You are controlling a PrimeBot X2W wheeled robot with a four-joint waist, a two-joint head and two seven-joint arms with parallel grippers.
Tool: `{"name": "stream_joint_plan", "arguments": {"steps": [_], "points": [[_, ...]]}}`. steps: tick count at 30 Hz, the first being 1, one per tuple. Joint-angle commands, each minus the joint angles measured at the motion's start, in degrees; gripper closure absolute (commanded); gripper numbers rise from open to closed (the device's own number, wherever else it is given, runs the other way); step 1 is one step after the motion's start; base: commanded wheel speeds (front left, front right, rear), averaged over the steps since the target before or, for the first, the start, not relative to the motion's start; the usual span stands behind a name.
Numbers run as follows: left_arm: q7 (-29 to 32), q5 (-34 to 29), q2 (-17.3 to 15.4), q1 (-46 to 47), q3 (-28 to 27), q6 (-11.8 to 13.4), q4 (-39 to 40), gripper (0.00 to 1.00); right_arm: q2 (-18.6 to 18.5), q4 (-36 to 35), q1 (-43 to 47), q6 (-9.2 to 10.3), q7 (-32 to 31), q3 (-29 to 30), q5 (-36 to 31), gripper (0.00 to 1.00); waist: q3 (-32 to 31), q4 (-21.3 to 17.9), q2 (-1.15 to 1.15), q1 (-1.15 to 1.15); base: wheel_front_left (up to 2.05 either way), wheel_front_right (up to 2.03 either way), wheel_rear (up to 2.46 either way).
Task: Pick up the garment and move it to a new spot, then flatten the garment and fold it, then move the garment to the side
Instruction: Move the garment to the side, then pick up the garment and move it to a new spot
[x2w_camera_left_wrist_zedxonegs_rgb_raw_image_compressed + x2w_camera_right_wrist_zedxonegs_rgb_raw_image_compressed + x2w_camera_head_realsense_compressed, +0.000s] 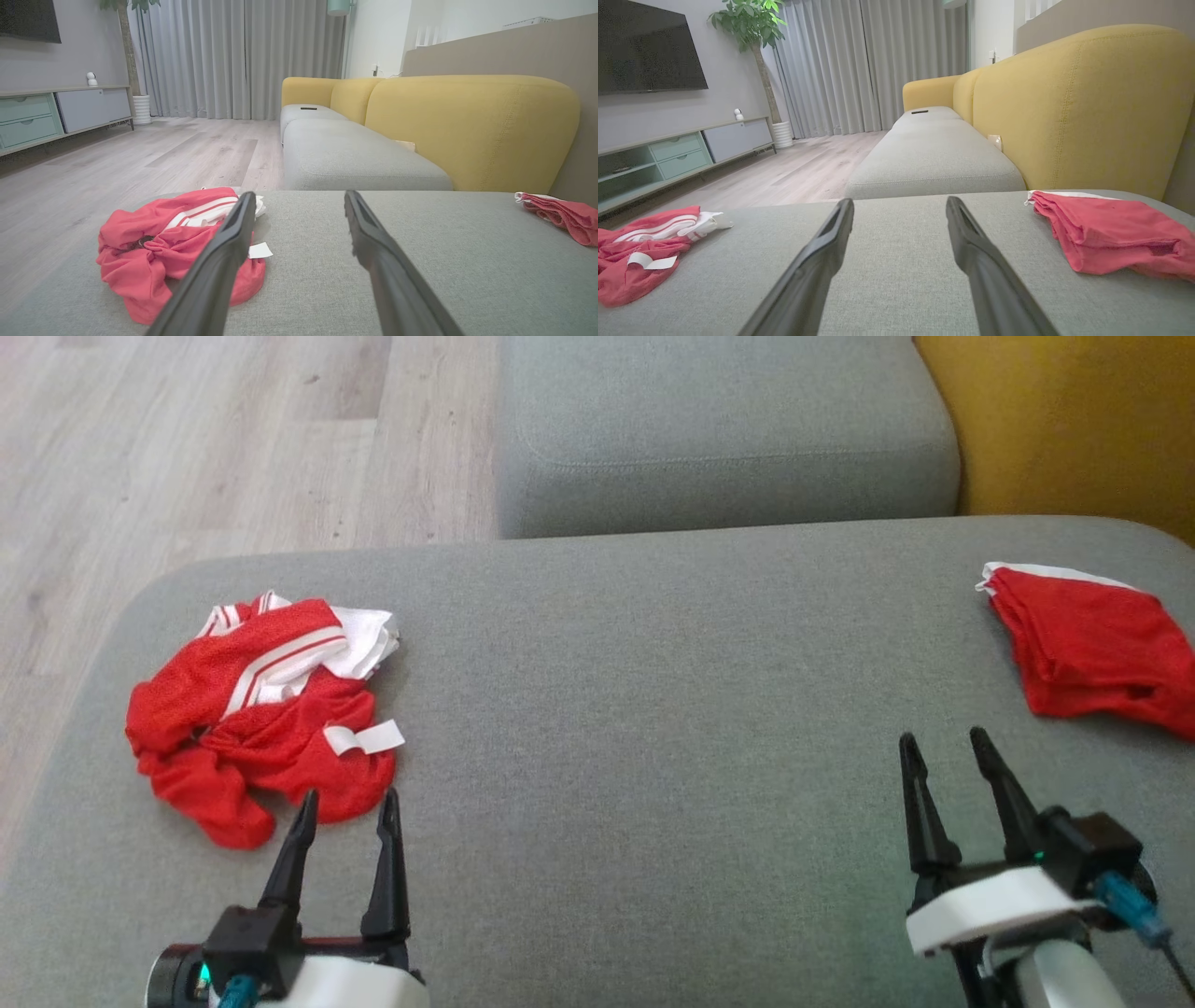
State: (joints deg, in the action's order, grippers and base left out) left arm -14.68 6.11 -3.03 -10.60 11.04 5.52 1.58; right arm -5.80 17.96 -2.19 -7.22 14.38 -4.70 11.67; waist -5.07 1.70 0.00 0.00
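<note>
Crumpled garment (266, 709) lies left on cushion (653, 709), just ahead of left claw (348, 800). Left claw & right claw (944, 740) both wide, empty. Prob. light, soft, floppy; pinch a raised fold, not the tag.

The crumpled red-and-white garment (140, 233) lies partly hidden behind one finger (210, 275) of the left gripper (299, 195) in the left wrist view, and the right wrist view's left edge crops it. The folded red cloth (1088, 649) runs off the head view's right edge — its far side unseen. On the far sofa cushion (938, 115), a small dark object (920, 111) is too small to identify — as is a pale tag (995, 141) beside the yellow backrest (1087, 102).
</note>
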Motion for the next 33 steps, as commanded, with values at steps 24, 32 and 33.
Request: {"name": "stream_joint_plan", "arguments": {"steps": [24,32,33], "points": [[-0.3,-0.5,0.1,1.2,-2.5,0.4,1.5,0.00,1.3,-1.9,3.0,-0.26,0.6,-1.2,-2.5,0.00,-1.5,-0.3,0.00,0.00,0.00,0.00,0.00],[-0.3,-0.5,0.1,1.3,-2.8,0.3,1.3,0.00,1.4,-1.4,3.1,-0.26,0.6,-1.0,-2.8,0.00,-1.4,0.3,0.00,0.00,0.00,0.00,0.00],[-0.3,-0.4,0.1,1.2,-2.8,0.3,1.3,0.00,1.4,-1.4,3.2,-0.26,0.6,-1.1,-2.9,0.00,-1.4,0.4,0.00,0.00,0.00,0.00,0.00]]}}
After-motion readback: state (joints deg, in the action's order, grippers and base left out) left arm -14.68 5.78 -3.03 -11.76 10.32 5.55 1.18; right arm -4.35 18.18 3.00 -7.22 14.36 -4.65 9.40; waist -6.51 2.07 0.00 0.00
